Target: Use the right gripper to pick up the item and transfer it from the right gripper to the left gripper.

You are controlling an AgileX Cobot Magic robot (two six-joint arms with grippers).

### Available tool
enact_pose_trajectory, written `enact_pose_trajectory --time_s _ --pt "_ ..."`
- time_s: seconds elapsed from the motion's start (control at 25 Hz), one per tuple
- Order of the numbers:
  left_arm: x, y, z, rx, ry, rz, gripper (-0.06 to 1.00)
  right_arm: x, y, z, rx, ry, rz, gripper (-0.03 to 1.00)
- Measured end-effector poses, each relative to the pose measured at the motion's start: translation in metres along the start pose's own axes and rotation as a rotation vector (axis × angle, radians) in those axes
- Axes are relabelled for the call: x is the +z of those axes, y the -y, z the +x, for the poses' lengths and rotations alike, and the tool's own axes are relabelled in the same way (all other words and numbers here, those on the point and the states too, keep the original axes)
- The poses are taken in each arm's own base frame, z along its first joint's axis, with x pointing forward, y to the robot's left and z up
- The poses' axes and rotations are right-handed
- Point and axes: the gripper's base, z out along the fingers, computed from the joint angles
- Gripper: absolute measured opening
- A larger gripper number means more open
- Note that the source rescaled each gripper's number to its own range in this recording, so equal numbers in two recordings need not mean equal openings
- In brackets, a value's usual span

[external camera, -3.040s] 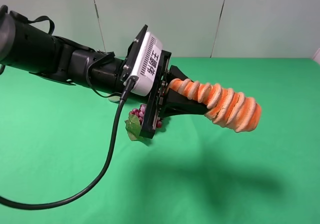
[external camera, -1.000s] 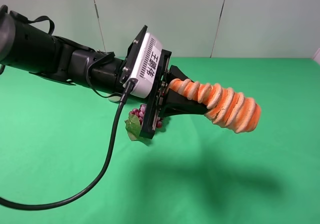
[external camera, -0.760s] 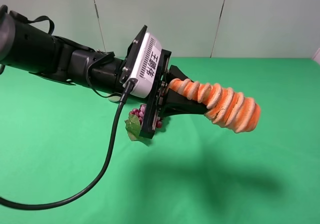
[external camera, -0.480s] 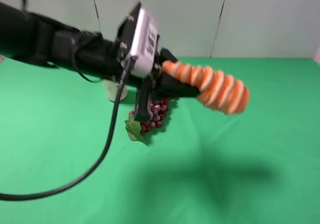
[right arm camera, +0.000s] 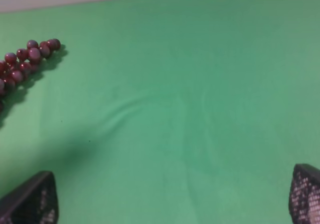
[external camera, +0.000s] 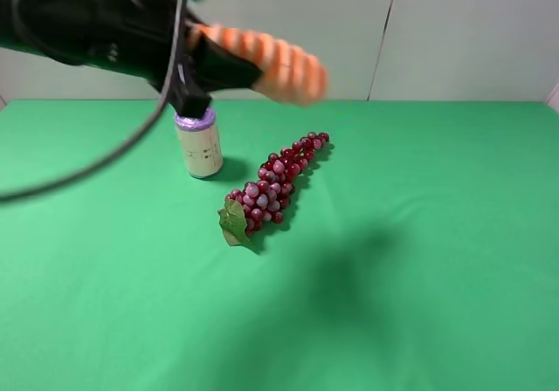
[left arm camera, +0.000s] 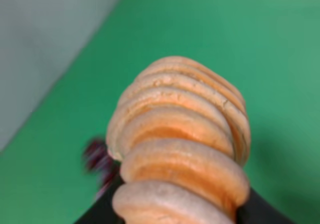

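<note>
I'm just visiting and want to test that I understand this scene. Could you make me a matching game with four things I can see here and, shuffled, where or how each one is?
Things:
1. striped roll
2. grape bunch
3. can
4. right gripper

Place or state:
A. standing upright on the green cloth
B. open, nothing between its fingers
C. lying flat on the cloth
D. clamped in the left gripper, up in the air

Pairs: 1-D, 2-C, 3-A, 4-B
</note>
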Motion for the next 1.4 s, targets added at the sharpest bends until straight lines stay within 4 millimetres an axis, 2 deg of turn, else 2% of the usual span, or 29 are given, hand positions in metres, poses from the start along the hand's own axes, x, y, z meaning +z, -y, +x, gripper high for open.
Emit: enact_pose_trajectory --time_s 0.24,0.52,0.72,0.84,1.0,1.4 --pt "-0.032 -0.022 0.027 -0.17 -0.04 -0.33 0.02 0.0 0.0 0.0 0.0 0.0 0.0 1.0" --pt "-0.045 -0.028 0.068 -0.277 -0.047 -0.63 0.02 0.0 0.0 0.0 0.0 0.0 0.0 1.0" --pt "-0.058 -0.033 0.088 -0.363 0.013 -0.853 0.02 0.0 0.0 0.0 0.0 0.0 0.0 1.0" --pt "-0.064 -0.033 0.094 -0.378 0.064 -0.926 0.02 0.0 0.0 0.0 0.0 0.0 0.0 1.0" --pt "-0.059 -0.033 0.105 -0.387 0.112 -0.967 0.02 0.0 0.0 0.0 0.0 0.0 0.0 1.0" --pt "-0.014 -0.036 0.149 -0.419 0.054 -1.007 0.01 0.0 0.0 0.0 0.0 0.0 0.0 1.0"
